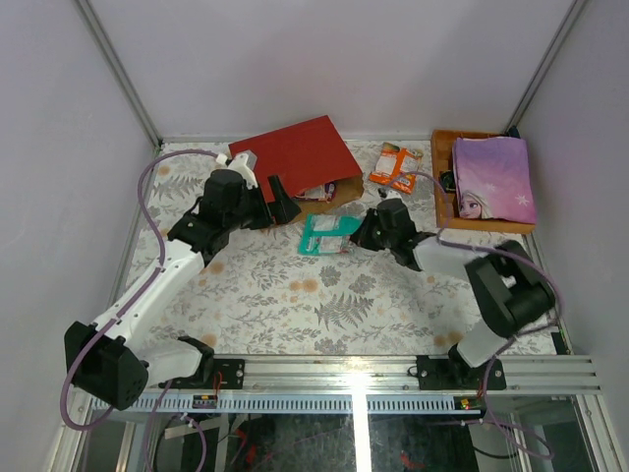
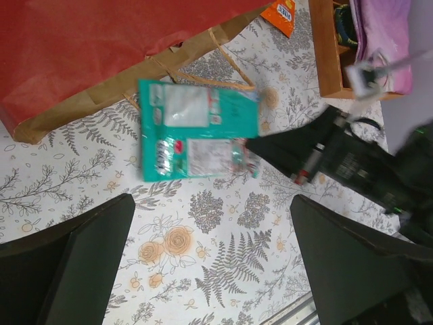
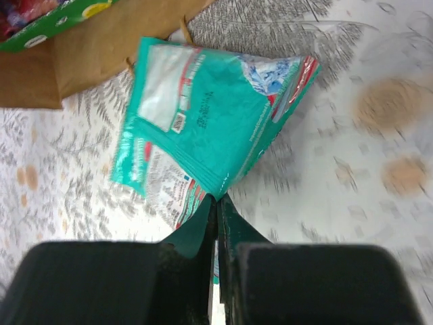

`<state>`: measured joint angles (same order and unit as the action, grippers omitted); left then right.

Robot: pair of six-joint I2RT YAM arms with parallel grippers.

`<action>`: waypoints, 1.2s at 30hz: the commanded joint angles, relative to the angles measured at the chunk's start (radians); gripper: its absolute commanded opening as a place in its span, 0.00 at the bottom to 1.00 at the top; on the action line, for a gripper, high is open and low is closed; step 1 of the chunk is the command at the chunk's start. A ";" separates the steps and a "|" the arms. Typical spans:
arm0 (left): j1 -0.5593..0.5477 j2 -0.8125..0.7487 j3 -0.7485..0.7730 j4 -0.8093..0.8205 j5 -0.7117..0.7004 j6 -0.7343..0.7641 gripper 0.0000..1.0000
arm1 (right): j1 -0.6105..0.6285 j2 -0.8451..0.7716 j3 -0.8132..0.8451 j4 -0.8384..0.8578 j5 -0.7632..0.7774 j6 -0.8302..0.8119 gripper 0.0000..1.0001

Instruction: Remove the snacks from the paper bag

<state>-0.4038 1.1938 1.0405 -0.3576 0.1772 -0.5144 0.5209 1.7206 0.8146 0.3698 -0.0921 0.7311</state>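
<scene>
**A:** Top external view, where's the bag?
**B:** Red paper bag [image 1: 295, 157] is on its side at the back of the table [image 1: 295, 295], mouth facing the front. Teal packet [image 1: 327, 236] lies just outside the mouth, orange packet [image 1: 395, 167] further right.
**A:** Grippers?
**B:** My right gripper [image 3: 216, 206] is pinched tight on the teal packet's edge. My left gripper [image 2: 211, 203] is spread wide near the bag's mouth, holding nothing.

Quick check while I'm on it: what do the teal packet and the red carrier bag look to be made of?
The teal packet looks like thin printed plastic film, probably glossy: it buckles into a sharp ridge where the right gripper pinches its edge. The red carrier bag looks like paper, matt red outside and brown kraft at the mouth, with stiff creased folds.
</scene>
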 commanded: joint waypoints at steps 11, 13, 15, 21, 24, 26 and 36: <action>0.007 -0.017 -0.020 0.055 -0.049 0.015 1.00 | -0.237 -0.640 -0.348 -0.305 0.106 0.144 0.00; 0.006 -0.015 -0.019 0.060 -0.045 0.011 1.00 | -0.241 -0.601 -0.337 -0.300 0.139 0.193 0.00; 0.007 -0.011 -0.017 0.062 -0.037 0.007 1.00 | -0.242 -0.537 -0.311 -0.348 0.205 0.310 0.00; 0.007 -0.028 -0.021 0.039 -0.029 0.009 1.00 | -0.240 -0.410 -0.279 -0.407 0.373 0.697 0.00; 0.006 -0.049 -0.028 0.017 -0.046 0.018 1.00 | -0.239 -0.415 -0.292 -0.367 0.453 0.808 0.00; 0.006 -0.060 -0.032 0.006 -0.056 0.023 1.00 | -0.238 -0.423 -0.283 -0.383 0.522 0.856 0.00; 0.007 -0.049 -0.018 -0.007 -0.050 0.039 1.00 | -0.237 -0.372 -0.242 -0.389 0.675 0.976 0.00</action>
<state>-0.4034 1.1423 1.0161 -0.3626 0.1333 -0.5007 0.2832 1.3052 0.5137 -0.0330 0.4603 1.6127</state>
